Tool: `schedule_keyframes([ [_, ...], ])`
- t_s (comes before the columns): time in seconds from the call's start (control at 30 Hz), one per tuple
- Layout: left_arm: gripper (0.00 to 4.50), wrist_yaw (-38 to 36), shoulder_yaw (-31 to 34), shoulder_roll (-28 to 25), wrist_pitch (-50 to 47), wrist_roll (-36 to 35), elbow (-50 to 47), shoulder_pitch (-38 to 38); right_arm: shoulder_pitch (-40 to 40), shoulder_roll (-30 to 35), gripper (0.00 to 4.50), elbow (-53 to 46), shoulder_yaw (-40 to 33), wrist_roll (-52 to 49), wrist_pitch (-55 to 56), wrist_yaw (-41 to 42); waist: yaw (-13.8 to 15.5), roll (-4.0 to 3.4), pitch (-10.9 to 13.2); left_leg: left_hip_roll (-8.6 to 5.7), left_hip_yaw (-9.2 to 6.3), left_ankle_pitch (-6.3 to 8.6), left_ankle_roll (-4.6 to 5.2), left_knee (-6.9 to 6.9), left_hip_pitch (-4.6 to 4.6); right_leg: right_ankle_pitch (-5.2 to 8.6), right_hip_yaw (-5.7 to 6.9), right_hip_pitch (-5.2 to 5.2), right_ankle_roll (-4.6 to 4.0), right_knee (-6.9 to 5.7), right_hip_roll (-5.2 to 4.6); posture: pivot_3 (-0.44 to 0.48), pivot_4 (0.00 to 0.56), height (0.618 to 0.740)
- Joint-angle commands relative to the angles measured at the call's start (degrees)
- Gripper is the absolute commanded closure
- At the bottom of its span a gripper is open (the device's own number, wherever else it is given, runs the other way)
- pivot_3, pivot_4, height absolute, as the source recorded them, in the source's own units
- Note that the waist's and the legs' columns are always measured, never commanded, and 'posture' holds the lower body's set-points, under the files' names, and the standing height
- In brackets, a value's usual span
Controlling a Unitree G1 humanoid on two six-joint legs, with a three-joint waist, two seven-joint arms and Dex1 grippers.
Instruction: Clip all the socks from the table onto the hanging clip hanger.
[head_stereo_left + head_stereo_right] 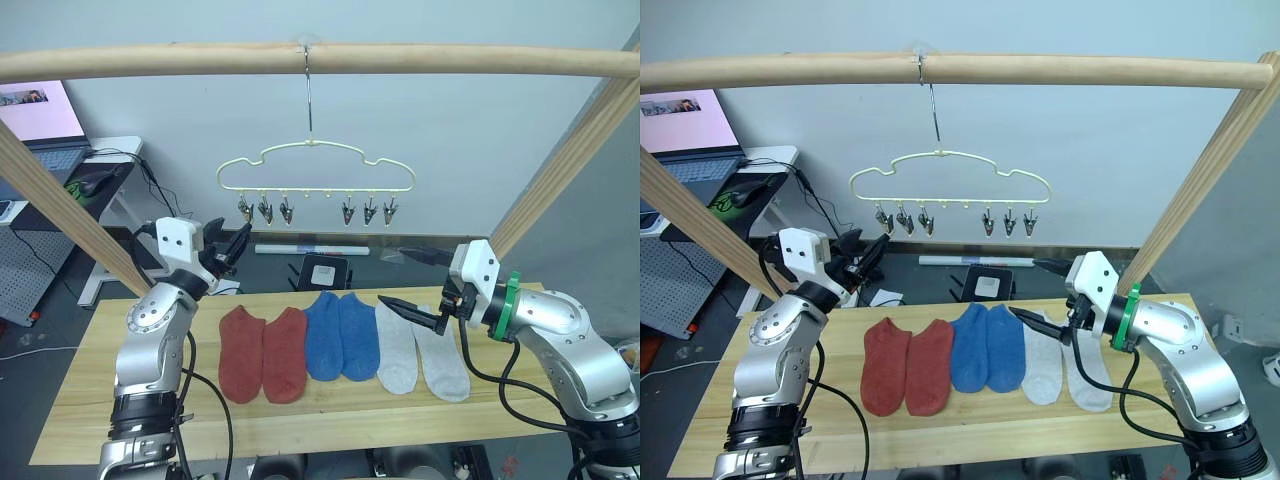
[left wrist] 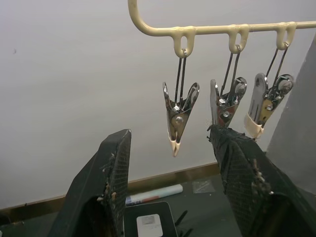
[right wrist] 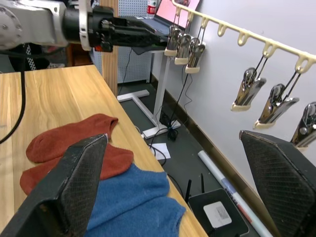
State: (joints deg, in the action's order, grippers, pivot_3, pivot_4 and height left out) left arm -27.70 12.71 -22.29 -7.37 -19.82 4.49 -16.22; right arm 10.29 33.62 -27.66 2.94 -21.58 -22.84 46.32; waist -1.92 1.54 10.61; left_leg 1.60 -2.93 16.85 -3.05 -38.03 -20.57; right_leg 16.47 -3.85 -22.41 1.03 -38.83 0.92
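Six socks lie side by side on the pale wood table (image 1: 90, 410): two rust-red socks (image 1: 262, 353), two blue socks (image 1: 341, 335) and two light grey socks (image 1: 422, 350). Above and behind them, the pale-yellow clip hanger (image 1: 315, 170) hangs by its hook, with a row of empty metal clips. My left gripper (image 1: 236, 238) is raised and open just below the hanger's leftmost clip (image 2: 178, 116), holding nothing. My right gripper (image 1: 390, 276) is open and empty in the air over the grey socks, pointing left.
The hanger hooks over a thick wooden pole (image 1: 320, 58) carried by slanted wooden legs (image 1: 70, 215) (image 1: 570, 160) at both sides. Behind the table, a white tube (image 1: 315, 249) and a black box (image 1: 325, 272) lie on the floor. A desk with a laptop (image 1: 40, 120) stands far left.
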Motion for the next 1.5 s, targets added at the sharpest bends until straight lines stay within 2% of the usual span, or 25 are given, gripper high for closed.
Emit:
schedule_keyframes([
  [0.03, 1.81, -0.7, -0.4, 0.0, 2.6, 1.0, 1.4, -2.3, 1.0, -0.3, 0.0, -3.0, 0.0, -1.0, -0.1, -0.6, 0.0, 0.0, 0.0, 0.0, -0.02, 0.0, 0.0, 0.0, -0.02, -0.01, 0.02, -0.01, -0.01, 0.0, 0.0, -0.065, 0.171, 0.74],
  [0.53, 1.81, -0.5, -0.8, 2.0, 7.0, 2.7, 9.6, -9.1, 2.1, -1.2, 0.0, -3.2, 0.8, -0.9, -0.5, -1.8, -0.1, 0.0, 0.0, -0.03, -0.02, 0.0, -0.01, -0.01, -0.31, -0.09, 0.06, -0.31, -0.14, -0.03, -0.01, -0.075, 0.161, 0.74],
  [1.17, 1.81, -0.7, 0.1, 1.5, 7.9, 2.0, 10.3, -11.5, 2.8, -1.6, 0.0, -3.0, 1.4, -1.0, -0.4, -1.9, -0.1, 0.0, 0.0, -0.04, -0.02, -0.01, -0.01, -0.01, -0.31, -0.09, 0.08, -0.31, -0.14, -0.04, -0.01, -0.072, 0.157, 0.74],
  [1.27, 2.35, -0.7, 0.1, 1.4, 8.1, 2.1, 10.3, -11.6, 2.8, -1.6, 0.0, -3.0, 1.4, -1.0, -0.4, -1.9, -0.1, 0.0, 0.0, -0.03, -0.01, -0.01, -0.01, -0.01, -0.31, -0.09, 0.1, -0.31, -0.14, -0.04, -0.01, -0.072, 0.158, 0.74],
  [1.4, 3.52, -0.8, 0.0, 1.4, 8.0, 2.0, 10.2, -11.5, 2.8, -1.7, 0.0, -3.1, 1.5, -1.0, -0.4, -2.0, -0.1, 0.01, 0.0, -0.03, -0.01, -0.01, -0.01, -0.01, -0.32, -0.09, 0.09, -0.32, -0.14, -0.04, -0.01, -0.072, 0.158, 0.74],
  [1.5, 4.12, -0.9, 0.1, 1.3, 7.8, 1.9, 9.7, -11.2, 2.7, -1.7, 0.0, -3.2, 1.5, -1.0, -0.5, -2.1, -0.1, 0.0, 0.0, -0.03, -0.01, -0.01, -0.01, -0.01, -0.32, -0.09, 0.09, -0.32, -0.14, -0.04, -0.01, -0.071, 0.16, 0.74],
])
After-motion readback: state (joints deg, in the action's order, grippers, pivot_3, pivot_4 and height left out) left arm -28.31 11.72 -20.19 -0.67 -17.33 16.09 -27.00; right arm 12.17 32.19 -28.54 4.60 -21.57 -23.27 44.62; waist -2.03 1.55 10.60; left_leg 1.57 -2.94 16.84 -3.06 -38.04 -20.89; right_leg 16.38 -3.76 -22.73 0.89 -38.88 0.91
